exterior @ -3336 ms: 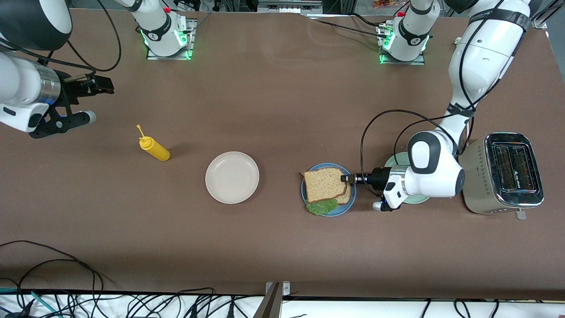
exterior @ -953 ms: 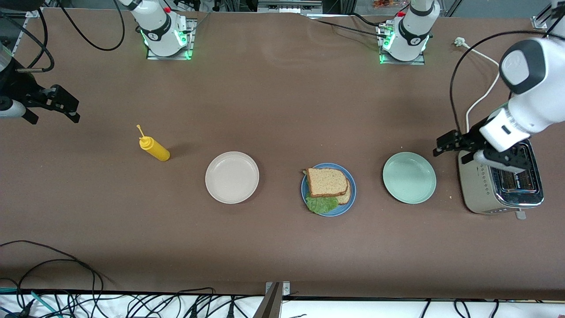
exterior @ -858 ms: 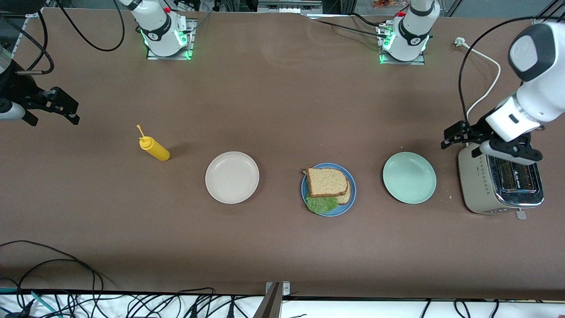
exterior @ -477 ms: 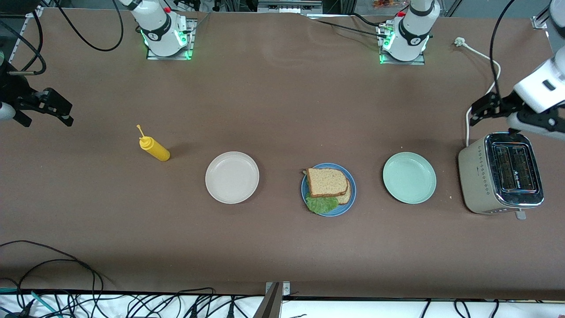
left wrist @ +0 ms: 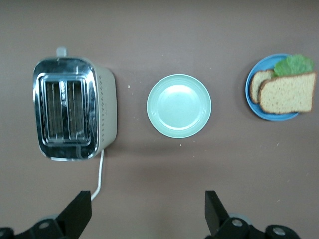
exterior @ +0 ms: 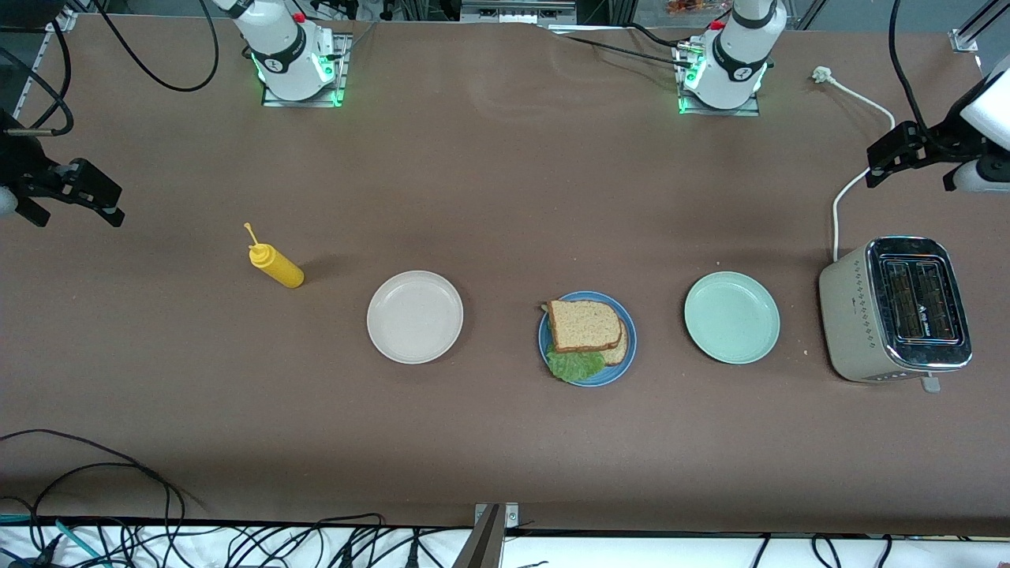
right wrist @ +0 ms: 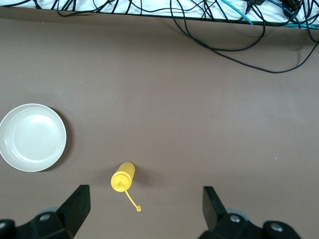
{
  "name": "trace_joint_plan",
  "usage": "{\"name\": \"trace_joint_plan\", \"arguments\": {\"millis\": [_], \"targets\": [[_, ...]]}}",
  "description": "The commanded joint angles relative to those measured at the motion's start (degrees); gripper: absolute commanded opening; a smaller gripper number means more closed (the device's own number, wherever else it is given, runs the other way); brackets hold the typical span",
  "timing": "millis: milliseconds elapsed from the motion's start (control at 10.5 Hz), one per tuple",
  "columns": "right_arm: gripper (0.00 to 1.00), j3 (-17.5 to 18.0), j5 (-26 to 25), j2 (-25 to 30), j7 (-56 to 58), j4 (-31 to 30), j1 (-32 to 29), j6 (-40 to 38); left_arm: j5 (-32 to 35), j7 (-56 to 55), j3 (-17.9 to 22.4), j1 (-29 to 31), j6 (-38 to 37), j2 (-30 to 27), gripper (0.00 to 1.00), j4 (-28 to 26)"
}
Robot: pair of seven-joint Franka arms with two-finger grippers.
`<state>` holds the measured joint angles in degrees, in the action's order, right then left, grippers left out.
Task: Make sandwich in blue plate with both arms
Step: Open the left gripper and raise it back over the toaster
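— What had changed since a few seconds before?

— The left gripper (exterior: 895,162) had been right beside the sandwich (exterior: 585,330), low at the blue plate (exterior: 627,355). Now it was lifted away and hung over the bare tabletop (exterior: 505,197) at the left arm's end, above the white cable (exterior: 848,189) of the toaster (exterior: 895,309). Its two fingers (left wrist: 79,215) stood wide apart and held nothing. The top slice also looked a little straighter on the stack than before.

— And the other arm?

— The right gripper (exterior: 91,201) had moved only a little, more to the edge, over the right arm's end of the tabletop. Its fingers (right wrist: 77,206) were also spread fully, with nothing between them.

— Where was the sandwich?

— It lay on the blue plate, near the middle of the tabletop: two brown slices, the upper one shifted so the lower one showed at one side, and a green lettuce leaf (exterior: 574,365) coming out at the edge nearer to the front camera. The plate stood between a cream-white plate (exterior: 415,317) and a pale mint-green plate (exterior: 731,317), apart from both.

— What else was on the surface?

— A yellow squeeze bottle (exterior: 274,265) stood upright, toward the right arm's end from the white plate. The toaster, silver with two slots, stood next to the green plate. The tabletop was plain brown. Black cables (exterior: 95,489) lay along its edge nearest the front camera, and the two arm bases (exterior: 296,59) showed green lights.
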<state>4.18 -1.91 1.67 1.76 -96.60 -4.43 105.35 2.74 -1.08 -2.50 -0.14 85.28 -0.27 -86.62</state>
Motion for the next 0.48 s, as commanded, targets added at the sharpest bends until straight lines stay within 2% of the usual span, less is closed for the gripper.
{"name": "trace_joint_plan", "arguments": {"millis": [0,381], "targets": [[1.00,-0.22,-0.02,-1.40,-0.35,0.97,-0.32,0.91,1.40,-13.04,-1.19,-1.00,-3.02,0.89,1.00,3.13],[1.00,-0.40,-0.02,-2.81,0.17,1.06,-0.40,2.93,1.13,-13.43,-0.84,-1.00,-3.72,1.15,1.00,3.57]]}}
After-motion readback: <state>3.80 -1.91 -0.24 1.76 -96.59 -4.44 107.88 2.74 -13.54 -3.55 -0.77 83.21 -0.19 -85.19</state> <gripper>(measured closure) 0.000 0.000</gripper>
